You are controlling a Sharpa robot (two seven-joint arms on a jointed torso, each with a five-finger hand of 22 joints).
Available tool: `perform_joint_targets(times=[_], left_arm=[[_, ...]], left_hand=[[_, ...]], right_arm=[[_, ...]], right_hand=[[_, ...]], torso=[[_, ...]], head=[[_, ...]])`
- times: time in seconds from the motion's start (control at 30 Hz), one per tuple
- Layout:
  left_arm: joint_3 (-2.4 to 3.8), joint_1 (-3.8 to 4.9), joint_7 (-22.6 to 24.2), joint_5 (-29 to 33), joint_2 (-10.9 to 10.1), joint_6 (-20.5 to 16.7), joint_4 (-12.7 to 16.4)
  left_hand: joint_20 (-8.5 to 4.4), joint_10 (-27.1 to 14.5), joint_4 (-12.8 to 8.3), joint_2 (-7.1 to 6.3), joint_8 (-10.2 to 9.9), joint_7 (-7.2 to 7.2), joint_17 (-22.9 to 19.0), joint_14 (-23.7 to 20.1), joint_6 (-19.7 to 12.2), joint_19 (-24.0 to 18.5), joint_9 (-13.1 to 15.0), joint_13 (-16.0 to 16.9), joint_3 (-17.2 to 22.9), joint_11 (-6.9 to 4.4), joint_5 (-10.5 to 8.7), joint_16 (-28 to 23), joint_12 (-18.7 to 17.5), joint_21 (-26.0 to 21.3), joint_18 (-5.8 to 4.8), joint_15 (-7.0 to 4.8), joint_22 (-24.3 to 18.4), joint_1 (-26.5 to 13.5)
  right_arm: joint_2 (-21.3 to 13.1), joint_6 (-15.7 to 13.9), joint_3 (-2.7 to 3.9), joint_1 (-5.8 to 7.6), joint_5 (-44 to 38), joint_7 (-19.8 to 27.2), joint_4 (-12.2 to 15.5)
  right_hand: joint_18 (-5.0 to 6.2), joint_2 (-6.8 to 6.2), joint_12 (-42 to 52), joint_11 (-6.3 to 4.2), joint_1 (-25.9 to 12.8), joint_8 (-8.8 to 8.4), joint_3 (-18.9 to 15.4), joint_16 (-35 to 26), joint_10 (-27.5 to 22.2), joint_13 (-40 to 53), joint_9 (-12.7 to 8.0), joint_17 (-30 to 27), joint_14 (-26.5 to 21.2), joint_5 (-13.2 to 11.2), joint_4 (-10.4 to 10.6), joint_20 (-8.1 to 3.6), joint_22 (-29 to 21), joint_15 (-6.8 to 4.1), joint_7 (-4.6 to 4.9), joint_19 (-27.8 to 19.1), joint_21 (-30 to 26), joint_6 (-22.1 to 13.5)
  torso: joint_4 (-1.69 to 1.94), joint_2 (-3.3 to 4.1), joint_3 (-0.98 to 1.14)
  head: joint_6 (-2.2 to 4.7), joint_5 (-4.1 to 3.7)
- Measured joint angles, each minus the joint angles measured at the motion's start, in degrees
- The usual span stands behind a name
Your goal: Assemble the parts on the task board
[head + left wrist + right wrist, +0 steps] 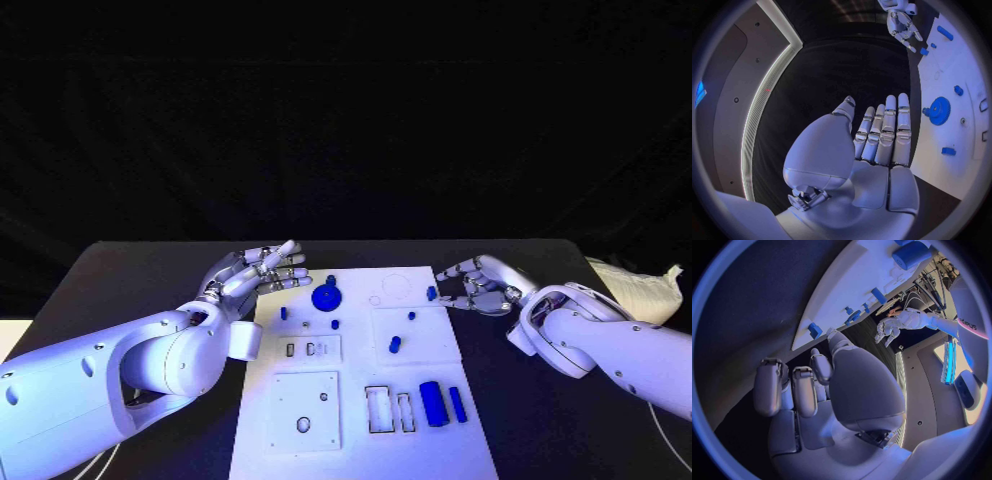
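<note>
The white task board [361, 400] lies in the middle of the black table. On it are a blue gear [326, 297], a thick blue cylinder [433, 390], a blue bar [457, 403] and several small blue pieces. My left hand [260, 270] hovers at the board's far left corner with its fingers stretched out and holds nothing; the gear [940, 110] lies just beside it. My right hand [483, 285] is at the board's far right edge, fingers bent, thumb apart from them. A small blue part [431, 293] stands just off its fingertips, untouched [924, 51].
A crumpled white bag [635, 285] lies off the table at the far right, behind my right arm. The board has rectangular slots [379, 410] near its front and a square inset plate [304, 410] at its front left.
</note>
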Motion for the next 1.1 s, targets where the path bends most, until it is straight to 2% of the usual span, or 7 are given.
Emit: perform_joint_targets(times=[0.33,0.5,0.7,0.9,1.1], left_arm=[[-0.01,-0.03,0.0,-0.1,0.1,0.2,-0.2],[-0.02,-0.04,0.0,-0.1,0.1,0.3,-0.2],[-0.02,-0.04,0.0,-0.1,0.1,0.4,-0.2],[-0.02,-0.04,0.0,-0.1,0.1,0.4,-0.3],[-0.02,-0.04,0.0,-0.1,0.2,0.4,-0.3]], left_hand=[[0.0,0.0,0.0,0.0,0.0,0.0,0.0,0.0,0.0,0.0,0.0,0.0,0.0,0.0,0.0,0.0,0.0,0.0,0.0,0.0,0.0,0.0],[0.0,0.0,0.0,0.0,0.0,0.0,0.0,0.0,0.0,0.0,0.0,0.0,0.0,0.0,0.0,0.0,0.0,0.0,0.0,0.0,0.0,0.0],[0.0,0.0,0.0,0.0,0.0,0.0,0.0,0.0,0.0,0.0,0.0,0.0,0.0,0.0,0.0,0.0,0.0,0.0,0.0,0.0,0.0,0.0],[0.0,0.0,0.0,0.0,0.0,0.0,0.0,0.0,0.0,0.0,0.0,0.0,0.0,0.0,0.0,0.0,0.0,0.0,0.0,0.0,0.0,0.0],[0.0,0.0,0.0,0.0,0.0,0.0,0.1,0.0,0.0,0.0,0.0,0.0,0.0,0.0,0.0,0.0,0.0,0.0,0.0,0.0,0.0,0.0]], right_arm=[[1.4,0.5,0.22,-0.01,0.4,0.7,-2.4],[2.5,0.8,0.24,0.0,0.2,0.7,-3.3],[3.4,1.3,0.25,0.0,-0.1,0.7,-4.0],[3.9,2.0,0.25,0.0,-0.7,0.5,-4.3],[4.2,2.4,0.25,-0.01,-1.2,0.4,-4.7]], right_hand=[[0.0,0.97,0.8,-0.22,1.0,0.0,0.6,0.5,0.2,0.6,0.1,0.0,0.0,-0.2,-1.0,0.0,0.7,0.0,-0.36,0.0,0.3,0.4],[0.0,1.43,1.1,-0.51,1.4,0.0,1.1,0.5,0.5,0.9,0.1,0.0,0.0,-0.8,-1.4,0.0,0.9,0.0,-0.35,0.0,0.3,1.0],[0.0,1.51,1.5,-0.31,1.5,0.0,1.3,0.6,0.7,1.1,0.2,0.0,0.0,-1.4,-1.7,0.0,1.1,0.0,-0.41,0.0,0.3,1.7],[0.0,1.8,1.9,-0.62,1.8,0.22,1.6,0.7,1.0,1.5,0.3,0.0,0.0,-1.4,-1.9,-0.22,1.4,0.0,-0.34,0.2,0.6,2.4],[0.0,1.79,2.4,-0.84,1.8,0.66,2.0,0.7,1.3,1.8,0.4,0.0,0.0,-1.4,-2.3,-0.22,1.5,0.0,-0.79,0.2,0.6,3.9]], torso=[[0.11,-0.03,-0.13],[0.12,-0.04,-0.13],[0.07,-0.05,-0.13],[0.01,-0.05,-0.12],[0.01,-0.07,-0.13]], head=[[-0.62,-0.16],[-0.83,-0.06],[-1.06,-0.04],[-1.29,-0.11],[-1.55,-0.32]])
